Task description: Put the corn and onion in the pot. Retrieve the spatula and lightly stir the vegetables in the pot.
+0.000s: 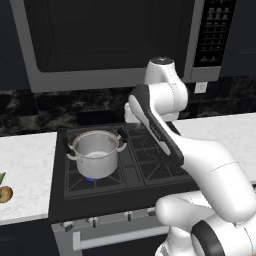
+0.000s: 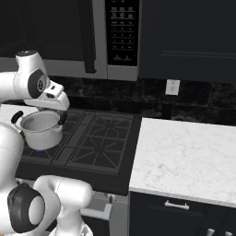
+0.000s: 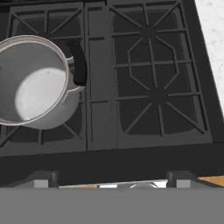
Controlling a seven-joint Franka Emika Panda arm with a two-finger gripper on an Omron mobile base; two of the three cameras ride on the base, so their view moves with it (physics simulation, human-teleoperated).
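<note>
Pot (image 1: 95,154) sits on the front-left burner of the stove (image 1: 150,172), a blue flame showing under its base. Its inside is bare steel; 2 dark side handles visible. In the hand view the pot (image 3: 33,83) lies upper left, seen from above. Onion (image 1: 4,194) rests on the white counter (image 1: 25,170) left of the stove, at the picture's edge, well apart from the pot, with a bit of green just above it. Gripper is open and empty, its finger tips wide apart at the bottom edge of the hand view.
</note>
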